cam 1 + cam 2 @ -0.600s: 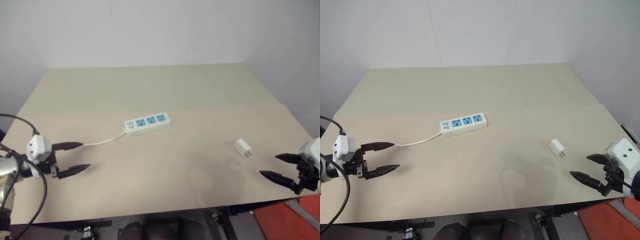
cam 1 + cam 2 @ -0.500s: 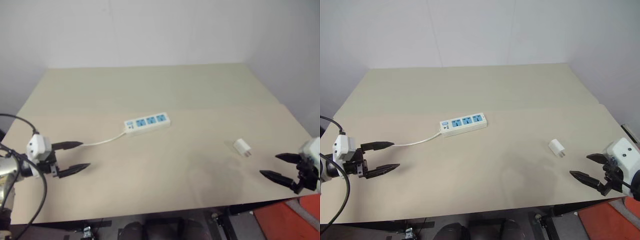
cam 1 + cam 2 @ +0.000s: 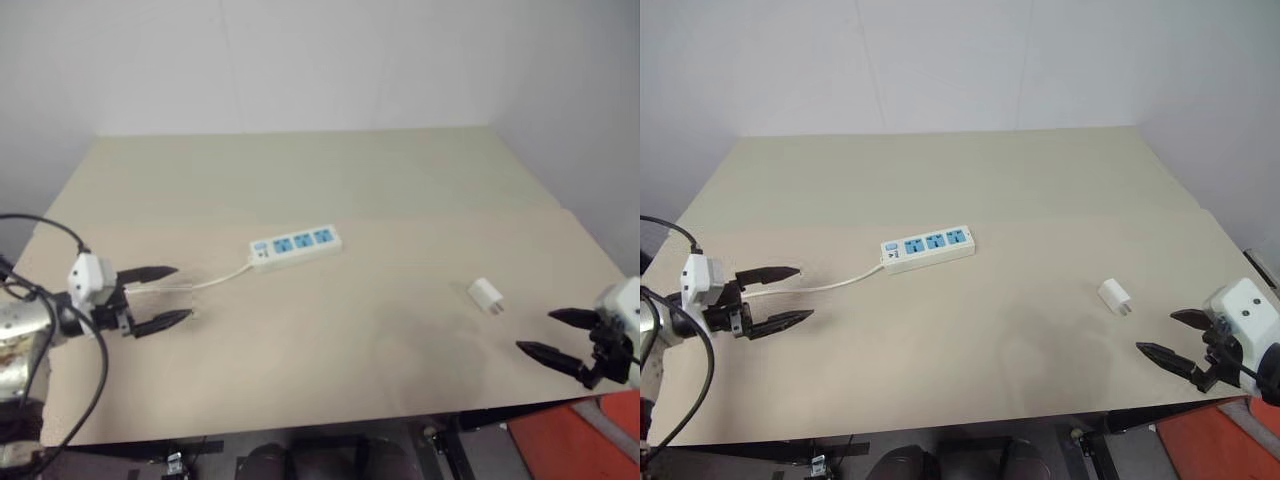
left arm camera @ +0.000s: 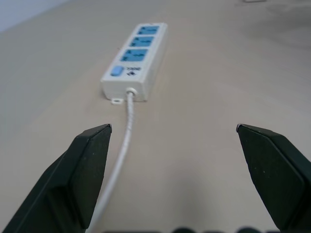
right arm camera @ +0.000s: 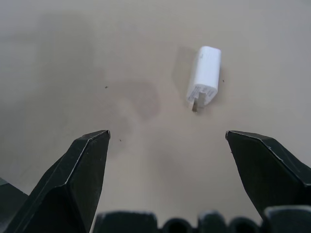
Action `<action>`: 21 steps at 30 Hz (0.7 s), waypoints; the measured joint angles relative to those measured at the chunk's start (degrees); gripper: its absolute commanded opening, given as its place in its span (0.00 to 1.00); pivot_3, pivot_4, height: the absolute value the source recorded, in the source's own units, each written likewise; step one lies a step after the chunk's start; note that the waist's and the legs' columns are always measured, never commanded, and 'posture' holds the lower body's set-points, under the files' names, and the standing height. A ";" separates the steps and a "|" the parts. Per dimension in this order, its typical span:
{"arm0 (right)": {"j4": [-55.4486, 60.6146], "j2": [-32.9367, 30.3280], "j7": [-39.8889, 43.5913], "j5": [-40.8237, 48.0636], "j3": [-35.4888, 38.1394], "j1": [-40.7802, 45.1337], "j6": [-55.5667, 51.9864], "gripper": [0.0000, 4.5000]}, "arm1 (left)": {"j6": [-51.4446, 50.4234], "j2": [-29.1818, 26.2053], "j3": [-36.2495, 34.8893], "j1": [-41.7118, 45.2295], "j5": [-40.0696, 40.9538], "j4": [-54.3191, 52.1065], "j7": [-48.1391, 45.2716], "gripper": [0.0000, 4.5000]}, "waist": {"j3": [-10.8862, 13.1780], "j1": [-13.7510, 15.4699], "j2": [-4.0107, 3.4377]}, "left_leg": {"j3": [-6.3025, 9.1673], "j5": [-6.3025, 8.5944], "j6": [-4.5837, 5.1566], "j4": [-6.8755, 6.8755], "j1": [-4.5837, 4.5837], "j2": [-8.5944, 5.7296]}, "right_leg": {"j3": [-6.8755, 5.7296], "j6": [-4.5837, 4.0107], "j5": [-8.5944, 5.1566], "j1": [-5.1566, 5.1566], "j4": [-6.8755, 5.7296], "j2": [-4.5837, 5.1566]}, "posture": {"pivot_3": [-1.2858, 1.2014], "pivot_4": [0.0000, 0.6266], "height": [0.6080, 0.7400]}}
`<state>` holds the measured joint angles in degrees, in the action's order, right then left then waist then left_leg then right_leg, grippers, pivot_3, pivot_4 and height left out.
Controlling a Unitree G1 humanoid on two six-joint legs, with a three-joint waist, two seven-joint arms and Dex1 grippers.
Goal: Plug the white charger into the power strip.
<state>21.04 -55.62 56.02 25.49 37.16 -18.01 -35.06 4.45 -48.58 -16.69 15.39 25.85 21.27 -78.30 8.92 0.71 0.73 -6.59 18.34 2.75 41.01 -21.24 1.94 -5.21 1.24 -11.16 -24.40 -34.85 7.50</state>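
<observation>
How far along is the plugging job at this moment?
Nothing is done yet: the white charger lies loose on the table, apart from the power strip, whose three sockets are free. In hand: both grippers are open and hold nothing; the right gripper hovers near the charger, the left gripper over the strip's cord. Left to do: grasp the charger, carry it to the strip, push it into a socket.

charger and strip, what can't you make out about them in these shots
- Charger: right wrist view shows prongs at one end, but their count and shape are too small to tell.
- Strip: the mark beside its blue end panel in the left wrist view is too small to read.
- Cord: runs off the bottom edge of the left wrist view beside the left gripper; its far end is cut off.
</observation>
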 measured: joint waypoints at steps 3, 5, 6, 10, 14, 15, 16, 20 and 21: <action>0.48 0.37 -0.80 0.01 0.05 0.10 0.00 1.00 | 2.88 2.04 0.82 5.61 -1.60 5.35 1.06 1.00 | 0.01 0.10 0.02 | 0.00 -0.01 -0.01 0.04 0.02 -0.04 | -0.02 0.00 0.01 0.06 -0.03 0.00 | 0.52 0.24 1.00; 1.13 0.73 -1.38 0.06 0.11 0.23 -0.01 1.00 | 3.96 3.89 1.58 10.57 -2.54 10.60 1.65 1.00 | 0.02 0.18 0.06 | 0.02 -0.03 -0.03 0.08 0.02 -0.12 | -0.08 0.00 0.01 0.09 -0.04 0.00 | 0.52 0.24 1.00; 1.49 1.13 -1.71 0.11 0.08 0.45 -0.02 1.00 | 4.54 4.82 2.24 13.76 -3.19 14.08 1.35 1.00 | 0.06 0.25 0.11 | 0.04 -0.03 -0.03 0.11 0.02 -0.12 | -0.12 0.00 0.01 0.10 -0.05 0.00 | 0.52 0.24 1.00; 3.88 2.57 -3.01 0.41 0.06 -0.14 -0.35 1.00 | 5.29 7.50 5.44 24.38 -4.29 26.08 -5.80 1.00 | 0.12 0.06 0.23 | 0.02 -0.05 -0.05 0.22 -0.08 -0.14 | -0.19 0.01 0.01 0.09 -0.05 -0.02 | 0.52 0.24 1.00; 7.98 4.75 -3.73 0.39 0.50 -3.88 -0.44 1.00 | 10.13 10.08 9.68 33.47 -10.39 39.67 -7.89 1.00 | 0.13 0.04 0.26 | 0.04 -0.04 -0.04 0.25 -0.14 -0.19 | -0.23 0.03 0.01 0.13 -0.05 -0.04 | 0.52 0.24 1.00; 8.69 5.21 -3.98 0.39 0.72 -4.61 -0.47 1.00 | 11.71 10.95 10.69 35.18 -12.37 42.72 -6.86 1.00 | 0.14 -0.01 0.28 | 0.06 -0.03 -0.02 0.25 -0.16 -0.20 | -0.22 0.06 0.03 0.13 -0.05 -0.04 | 0.52 0.24 1.00; 9.41 5.74 -4.36 0.40 0.87 -5.30 -0.57 1.00 | 12.75 11.84 11.34 36.49 -13.91 45.18 -5.73 1.00 | 0.19 -0.09 0.36 | 0.07 -0.02 0.01 0.26 -0.17 -0.20 | -0.21 0.08 0.04 0.13 -0.05 -0.04 | 0.52 0.24 1.00; 12.23 7.48 -5.84 0.46 2.23 -7.49 -1.40 1.00 | 14.33 13.64 12.02 39.21 -17.30 50.01 -2.64 1.00 | 0.33 -0.33 0.60 | 0.12 0.02 0.07 0.25 -0.25 -0.17 | -0.24 0.09 0.05 0.07 -0.06 -0.04 | 0.52 0.24 1.00; 13.15 8.12 -6.23 0.48 2.42 -8.22 -1.64 1.00 | 14.36 13.75 12.20 39.68 -18.14 50.84 -1.91 1.00 | 0.34 -0.29 0.62 | 0.14 0.02 0.08 0.25 -0.26 -0.15 | -0.25 0.09 0.05 0.07 -0.07 -0.05 | 0.52 0.24 1.00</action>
<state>34.19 -47.50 49.79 25.96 39.57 -26.23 -36.69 18.82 -34.83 -4.49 55.07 7.71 72.11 -80.21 9.27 0.43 1.35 -6.45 18.36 2.83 41.27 -21.50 1.79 -5.46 1.33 -11.12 -24.32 -34.92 7.45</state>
